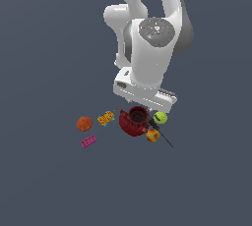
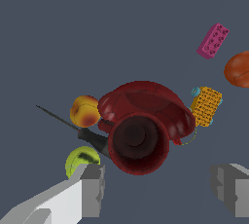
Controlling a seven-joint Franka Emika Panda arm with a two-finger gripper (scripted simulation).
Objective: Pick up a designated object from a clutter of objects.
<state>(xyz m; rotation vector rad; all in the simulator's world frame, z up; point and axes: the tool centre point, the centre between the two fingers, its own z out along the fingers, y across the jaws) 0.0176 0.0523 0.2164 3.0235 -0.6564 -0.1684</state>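
While the open gripper (image 2: 158, 189) hovers above the mug (image 2: 138, 142), a clean grasp means straddling its rim, clear of the red bowl (image 2: 146, 101) touching it.

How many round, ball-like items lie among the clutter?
3: orange ball at the exterior view's left, yellow-green ball and yellow-red fruit right of the mug. Others may be hidden.
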